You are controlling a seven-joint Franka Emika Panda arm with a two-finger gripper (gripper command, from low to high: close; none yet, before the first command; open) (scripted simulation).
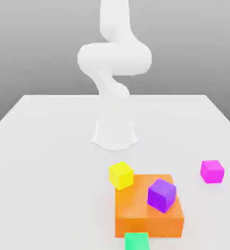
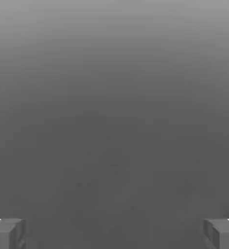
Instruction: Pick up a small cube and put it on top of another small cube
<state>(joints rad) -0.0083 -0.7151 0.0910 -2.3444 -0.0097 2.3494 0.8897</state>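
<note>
The small magenta-pink cube (image 1: 212,171) rests on the white table (image 1: 48,146) toward the exterior view's right, apart from everything else. The small yellow cube (image 1: 121,175) sits at the far left corner of the orange block; whether the two touch I cannot tell. In the hand view my gripper (image 2: 114,233) is open, its two grey fingertips (image 2: 7,233) standing far apart with nothing between them, against a plain grey backdrop. The white arm (image 1: 114,58) rises from its base (image 1: 114,134) at the table's middle and bends upward out of the picture.
A big orange block (image 1: 148,207) lies near the front edge, with a violet-purple cube (image 1: 161,195) on top of it. A green cube (image 1: 136,241) sits right in front of the block at the picture's lower edge.
</note>
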